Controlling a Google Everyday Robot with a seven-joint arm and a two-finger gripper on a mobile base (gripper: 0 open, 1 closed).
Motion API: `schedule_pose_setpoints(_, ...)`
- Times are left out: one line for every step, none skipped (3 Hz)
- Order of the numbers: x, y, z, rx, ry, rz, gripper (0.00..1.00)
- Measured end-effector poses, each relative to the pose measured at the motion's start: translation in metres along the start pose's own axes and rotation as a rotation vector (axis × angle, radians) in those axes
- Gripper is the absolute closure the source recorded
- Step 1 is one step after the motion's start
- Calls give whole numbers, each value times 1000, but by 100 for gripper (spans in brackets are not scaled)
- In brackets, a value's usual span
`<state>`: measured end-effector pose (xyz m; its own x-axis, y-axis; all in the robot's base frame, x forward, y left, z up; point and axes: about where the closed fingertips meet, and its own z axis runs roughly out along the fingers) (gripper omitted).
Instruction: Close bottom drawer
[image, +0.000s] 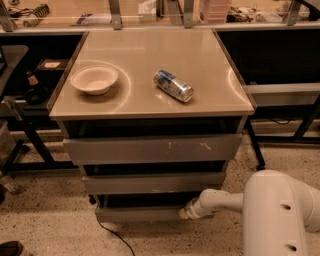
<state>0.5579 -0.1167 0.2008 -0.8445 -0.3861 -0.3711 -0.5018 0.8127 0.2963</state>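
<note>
Low in the near part of the scene sits the narrow grey metal bottom drawer (137, 214), with a flat handleless front, at the foot of the cabinet. It stands a little proud of the cabinet body, with a dark gap above its front.

The white robot arm (225, 200) reaches in low from the right, likely so the push runs straight along the drawer's travel, toward the far side. With no handle to grab, the push goes on the flat face.

The gripper (184, 214) is at the right end of the drawer front and looks to be touching it. It holds nothing. Spread or pressed together: cannot tell.

The mid-width grey drawer (152, 182) and the widest grey drawer with white scratch marks (152, 148) are above, apart from the arm. On the beige square tabletop (200, 55) a round white bowl (94, 79) sits left and a blue-silver can (173, 85) lies on its side right of it. Neither is involved.

Judgement: closing push in hand, drawer near home. An off-centre contact could skew the tray.
</note>
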Motion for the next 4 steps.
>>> schedule_pose_setpoints(-11, 1, 7, -2, -11, -20, 100)
schedule_pose_setpoints(-23, 1, 9, 1, -27, -42, 100)
schedule_pose_setpoints(-32, 0, 10, 3, -39, -58, 100)
schedule_pose_setpoints(-37, -1, 10, 8, -48, -67, 100)
